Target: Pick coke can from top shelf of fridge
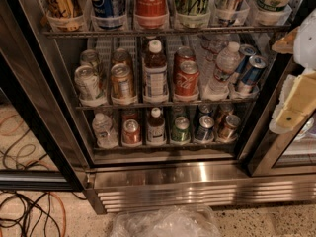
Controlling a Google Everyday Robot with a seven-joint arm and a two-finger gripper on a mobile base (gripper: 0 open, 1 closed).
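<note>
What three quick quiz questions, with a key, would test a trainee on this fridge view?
1. True or false: on the top shelf, the coke can stands directly right of the blue Pepsi can.
2. Where is the gripper? A) at the view's right edge, apart from the coke can; B) around the coke can; C) directly above the Pepsi can.
3. Fill in: the bottle at the centre of the middle rack has a ____ cap.
Key: 1 true; 2 A; 3 white.
</note>
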